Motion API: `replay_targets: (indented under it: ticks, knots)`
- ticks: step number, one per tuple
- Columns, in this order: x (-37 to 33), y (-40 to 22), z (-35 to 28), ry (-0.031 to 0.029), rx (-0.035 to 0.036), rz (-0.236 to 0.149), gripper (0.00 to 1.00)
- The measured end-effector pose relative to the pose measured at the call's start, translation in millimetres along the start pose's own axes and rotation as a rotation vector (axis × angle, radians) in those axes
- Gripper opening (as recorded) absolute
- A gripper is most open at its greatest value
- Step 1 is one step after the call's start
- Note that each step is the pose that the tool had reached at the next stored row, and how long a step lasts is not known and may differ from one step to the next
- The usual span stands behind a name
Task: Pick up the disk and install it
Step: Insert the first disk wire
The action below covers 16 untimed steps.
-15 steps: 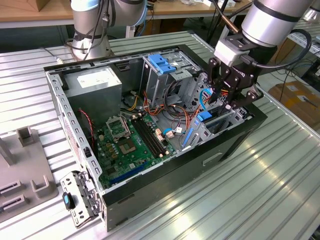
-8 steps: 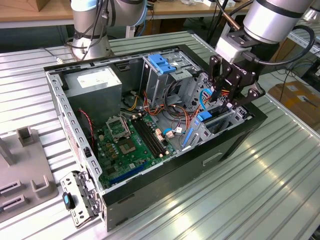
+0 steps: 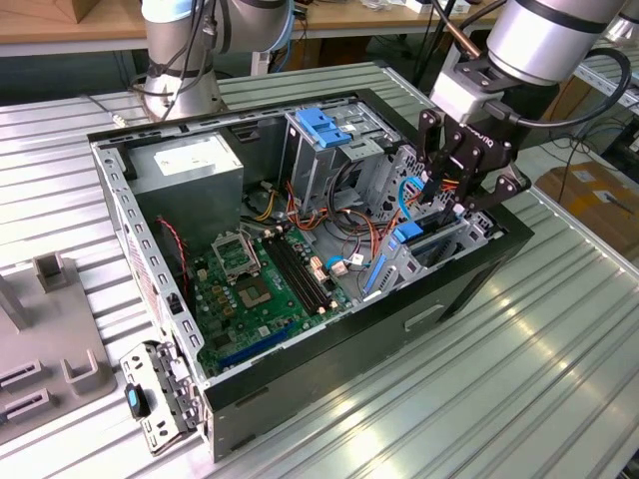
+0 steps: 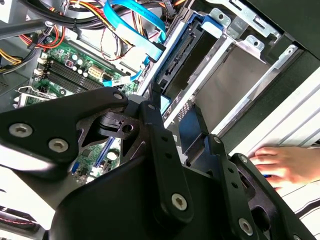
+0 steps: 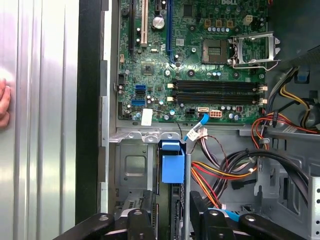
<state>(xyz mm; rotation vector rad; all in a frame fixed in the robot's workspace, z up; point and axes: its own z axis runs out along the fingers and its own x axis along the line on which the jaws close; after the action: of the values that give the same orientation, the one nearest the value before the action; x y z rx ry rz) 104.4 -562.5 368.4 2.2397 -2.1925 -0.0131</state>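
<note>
One end effector [image 3: 449, 205] at frame right, over one disk [image 3: 409, 238] standing in one open computer case [image 3: 329, 349]; holding or free, cannot tell.

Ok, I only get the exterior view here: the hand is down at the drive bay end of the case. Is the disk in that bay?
Observer: Yes. In the second wrist view the disk stands on edge in the bay, right by the hand.
Operator: Anyone near the case?
Observer: A person's hand rests on the table beside it, in both wrist views.
</note>
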Motion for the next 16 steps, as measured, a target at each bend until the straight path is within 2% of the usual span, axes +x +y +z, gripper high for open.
replay_targets:
  ticks: [6,8,16]
  knots:
    - [0.0,0.0,-0.7,0.0001,0.0,0.0,0.42]
    - [0.0,0.0,-5.6,0.0,0.0,0.0,0.42]
    - [0.0,0.0,-5.6,0.0,0.0,0.0,0.42]
